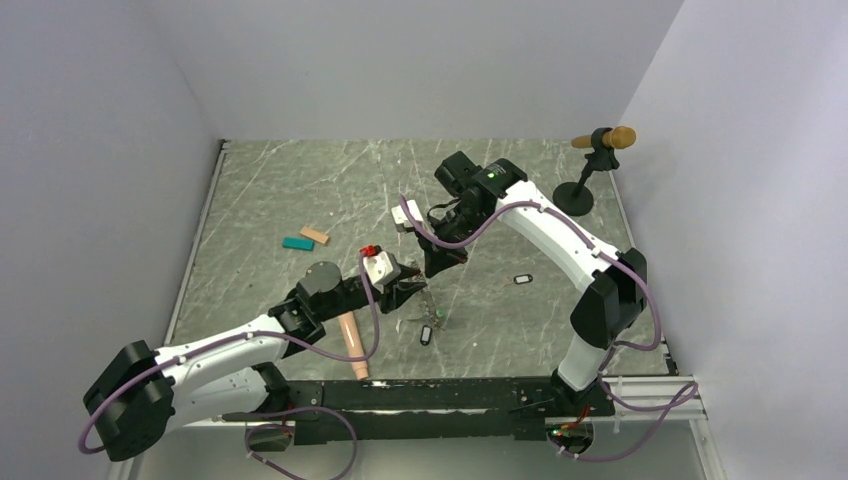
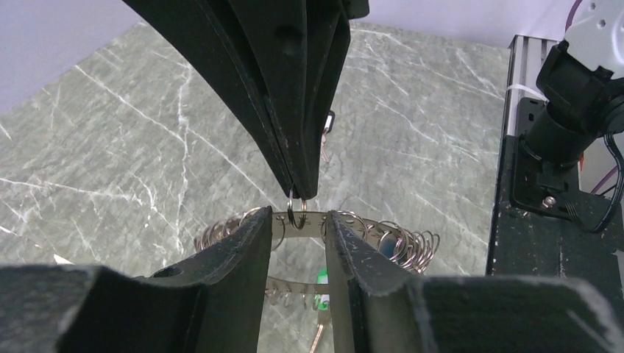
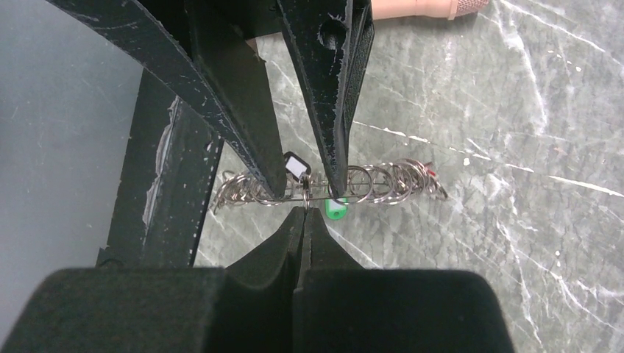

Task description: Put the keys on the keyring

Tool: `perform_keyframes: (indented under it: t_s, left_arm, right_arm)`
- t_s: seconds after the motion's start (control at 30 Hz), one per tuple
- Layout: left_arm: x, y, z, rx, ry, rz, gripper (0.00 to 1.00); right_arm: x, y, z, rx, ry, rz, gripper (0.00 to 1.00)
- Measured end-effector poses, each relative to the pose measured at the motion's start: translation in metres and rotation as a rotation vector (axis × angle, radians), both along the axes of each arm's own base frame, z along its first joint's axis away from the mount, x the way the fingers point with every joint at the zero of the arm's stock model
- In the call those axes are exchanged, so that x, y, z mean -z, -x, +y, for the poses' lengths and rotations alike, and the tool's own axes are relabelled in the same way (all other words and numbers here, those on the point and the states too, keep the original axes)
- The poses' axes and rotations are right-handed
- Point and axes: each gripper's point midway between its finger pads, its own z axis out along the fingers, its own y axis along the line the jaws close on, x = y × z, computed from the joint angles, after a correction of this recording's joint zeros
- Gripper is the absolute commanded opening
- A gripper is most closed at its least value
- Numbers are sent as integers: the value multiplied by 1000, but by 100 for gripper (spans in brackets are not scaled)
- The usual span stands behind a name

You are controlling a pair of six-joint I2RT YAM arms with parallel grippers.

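Keyring (image 3: 383, 180) across parted left end effector (image 2: 299, 218); right end effector (image 3: 303, 212) clamped on small ring (image 3: 304, 192)

Soft, even light is coming from overhead, washing the tabletop (image 1: 300, 190) in cool grey and casting only faint shadows beneath the arms. The stone is looking matte. In the wrist views, the near bodies of the left end effector (image 2: 298, 222) and right end effector (image 3: 303, 219) are sitting dark and slightly blurred.
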Motion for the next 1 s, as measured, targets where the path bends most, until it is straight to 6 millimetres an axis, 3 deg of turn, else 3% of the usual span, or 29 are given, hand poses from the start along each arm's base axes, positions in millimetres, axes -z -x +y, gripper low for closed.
perform_keyframes:
  t_s: [0.37,0.63,0.9,1.0]
  left_arm:
    - [-9,0,-2,0,36,0,27]
    - [-10,-1,-3,-2,35,11,0]
    - [-9,-3,-5,-3,18,28,0]
    - [-10,-4,-4,-10,20,27,0]
  right_arm:
    - [0,1,1,-4,-1,0,0]
    - [0,2,0,-5,3,2,0]
    - [1,2,-2,-8,11,-3,0]
    - [1,2,-2,-8,10,-2,11]
